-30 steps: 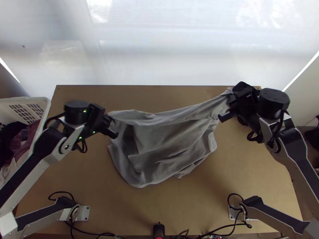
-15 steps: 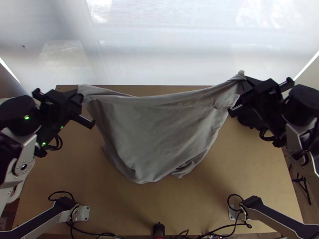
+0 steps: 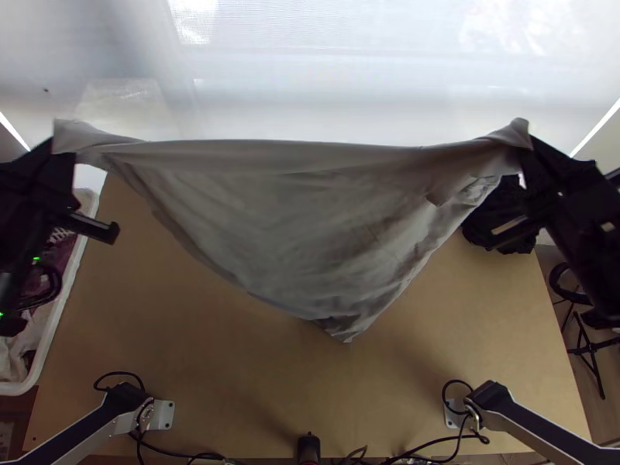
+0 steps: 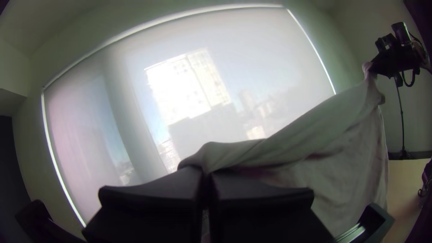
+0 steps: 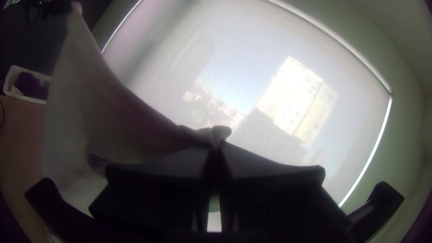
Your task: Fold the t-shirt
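Note:
A grey t-shirt [image 3: 302,225] hangs stretched between both grippers in the top view, its upper edge nearly straight and its lower part narrowing to a point over the table. My left gripper [image 3: 60,147] is shut on one upper corner, and my right gripper [image 3: 527,147] is shut on the other. In the left wrist view my left gripper [image 4: 207,173] pinches the cloth between its fingertips, with the shirt [image 4: 351,148] sloping up to the other arm. The right wrist view has my right gripper [image 5: 217,146] closed on a small bunch of the shirt [image 5: 108,117].
The wooden table [image 3: 232,372] lies beneath the shirt. A white basket [image 3: 58,318] with dark and light clothes stands by its left edge. A dark bundle [image 3: 496,225] sits near the right edge, and cables run along the near edge.
Both grippers have moved outward and up the picture with the shirt. Its upper edge has gone from sagging to taut, and the cloth has risen and spread wider.

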You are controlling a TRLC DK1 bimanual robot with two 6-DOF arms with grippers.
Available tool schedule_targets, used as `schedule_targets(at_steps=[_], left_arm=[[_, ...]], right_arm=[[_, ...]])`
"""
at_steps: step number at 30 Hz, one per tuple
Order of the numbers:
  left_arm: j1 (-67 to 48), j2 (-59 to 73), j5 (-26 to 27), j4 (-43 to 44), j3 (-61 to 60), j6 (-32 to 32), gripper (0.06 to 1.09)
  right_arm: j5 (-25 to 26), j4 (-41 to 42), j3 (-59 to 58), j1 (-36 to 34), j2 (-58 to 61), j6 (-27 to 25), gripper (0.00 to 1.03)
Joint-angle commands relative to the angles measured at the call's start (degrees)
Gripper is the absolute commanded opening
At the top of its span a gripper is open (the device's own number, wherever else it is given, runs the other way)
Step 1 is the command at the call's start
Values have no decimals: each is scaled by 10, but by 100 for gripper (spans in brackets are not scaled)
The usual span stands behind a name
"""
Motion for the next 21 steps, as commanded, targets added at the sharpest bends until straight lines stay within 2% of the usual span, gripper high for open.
schedule_targets(at_steps=[1, 5, 12, 16, 21], left_arm=[[0, -9, -10, -3, 86, 14, 9], [0, -12, -14, -46, 130, 14, 9], [1, -32, -20, -102, 117, 44, 9], [0, -51, -14, -109, 84, 86, 9], [0, -55, -7, -106, 94, 104, 9]], right_arm=[[1, 6, 46, 24, -28, -36, 3], [0, 3, 79, 25, -37, -48, 3], [0, -3, 106, 25, -66, -75, 3], [-2, -13, 118, 25, -82, -84, 3], [-5, -27, 134, 25, -100, -87, 3]])
